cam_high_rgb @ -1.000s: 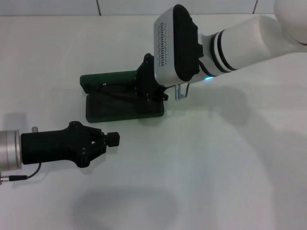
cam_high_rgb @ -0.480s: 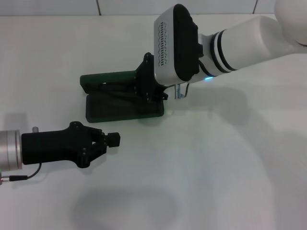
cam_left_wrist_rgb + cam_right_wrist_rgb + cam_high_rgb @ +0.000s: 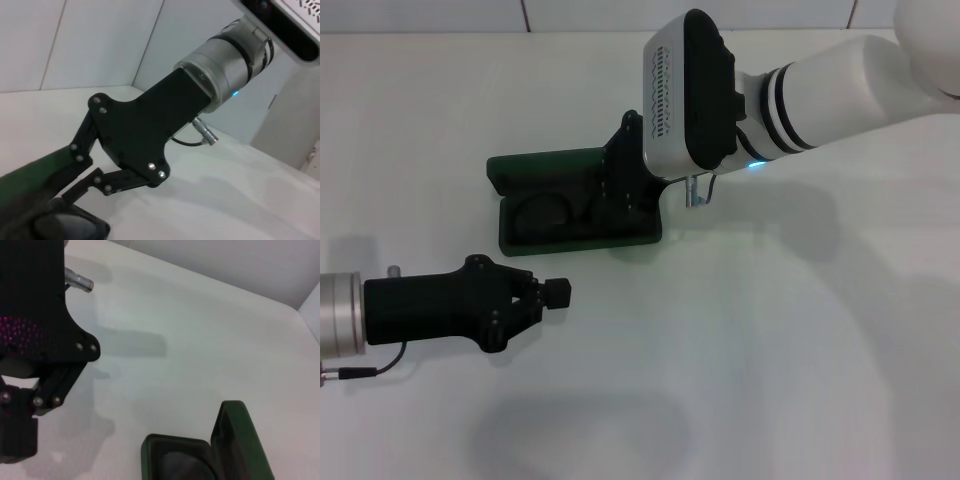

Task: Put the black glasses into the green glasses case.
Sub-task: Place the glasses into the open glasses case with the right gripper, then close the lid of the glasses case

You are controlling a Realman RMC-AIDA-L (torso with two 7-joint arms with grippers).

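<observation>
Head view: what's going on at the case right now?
The right gripper is down over the right end of the open green glasses case, which lies on the white table. The black glasses appear to lie inside the case's lower half, with a lens outline showing against the lining. The gripper's body hides whether it holds them. The left gripper hangs idle above the table in front of the case, touching nothing.

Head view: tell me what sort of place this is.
Probably a lab test bench: a bare white table against a pale tiled wall, holding only the open green glasses case. The right claw is over the case; the left claw hangs nearby.
</observation>
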